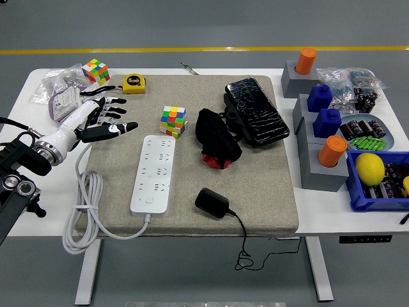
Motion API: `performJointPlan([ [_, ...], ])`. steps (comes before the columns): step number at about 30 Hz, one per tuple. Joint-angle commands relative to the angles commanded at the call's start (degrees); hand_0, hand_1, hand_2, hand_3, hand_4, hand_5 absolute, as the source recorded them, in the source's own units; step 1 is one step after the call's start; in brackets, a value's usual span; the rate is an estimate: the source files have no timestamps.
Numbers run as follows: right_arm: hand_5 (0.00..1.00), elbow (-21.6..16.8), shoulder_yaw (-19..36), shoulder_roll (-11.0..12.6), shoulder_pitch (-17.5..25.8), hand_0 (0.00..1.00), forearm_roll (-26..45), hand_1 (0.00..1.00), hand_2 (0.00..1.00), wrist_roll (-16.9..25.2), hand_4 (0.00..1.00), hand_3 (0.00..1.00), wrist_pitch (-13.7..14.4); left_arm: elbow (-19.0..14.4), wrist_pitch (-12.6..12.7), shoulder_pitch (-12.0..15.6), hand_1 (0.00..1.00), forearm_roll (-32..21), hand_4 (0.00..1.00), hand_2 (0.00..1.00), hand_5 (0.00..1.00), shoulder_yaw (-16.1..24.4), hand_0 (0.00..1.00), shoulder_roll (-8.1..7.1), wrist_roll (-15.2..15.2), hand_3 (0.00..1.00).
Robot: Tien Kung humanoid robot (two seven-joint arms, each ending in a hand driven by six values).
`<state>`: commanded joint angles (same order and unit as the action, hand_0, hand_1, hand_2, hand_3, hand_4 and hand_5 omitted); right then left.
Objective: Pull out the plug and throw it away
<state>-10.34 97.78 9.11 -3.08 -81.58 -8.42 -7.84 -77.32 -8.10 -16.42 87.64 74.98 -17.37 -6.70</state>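
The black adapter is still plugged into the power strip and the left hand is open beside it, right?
Not quite. The head view shows the black adapter lying unplugged on the mat, right of the power strip, whose sockets are empty. The left hand is indeed open, near the strip's far left corner.
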Motion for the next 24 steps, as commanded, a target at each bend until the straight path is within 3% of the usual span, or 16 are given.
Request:
performJointPlan([
  [4,0.488,0.02,4.69,-0.79,-0.2,0.64,-2.81,0.678,0.686,-0.42,0.998,0.607,0.26,0.0,-0.09,0.24,0.758,0.05,0.998,0.753,0.512,0.05,0.558,0.05,-0.17,0.843],
  [24,0.488,0.02,3.3,-1.1,-0.61,0.64,-2.55,0.678,0.687,-1.34,0.998,0.607,0.37,0.12,-0.14,0.74,0.757,0.28,0.998,0.753,0.513,0.51,0.559,0.1,-0.27,0.843],
])
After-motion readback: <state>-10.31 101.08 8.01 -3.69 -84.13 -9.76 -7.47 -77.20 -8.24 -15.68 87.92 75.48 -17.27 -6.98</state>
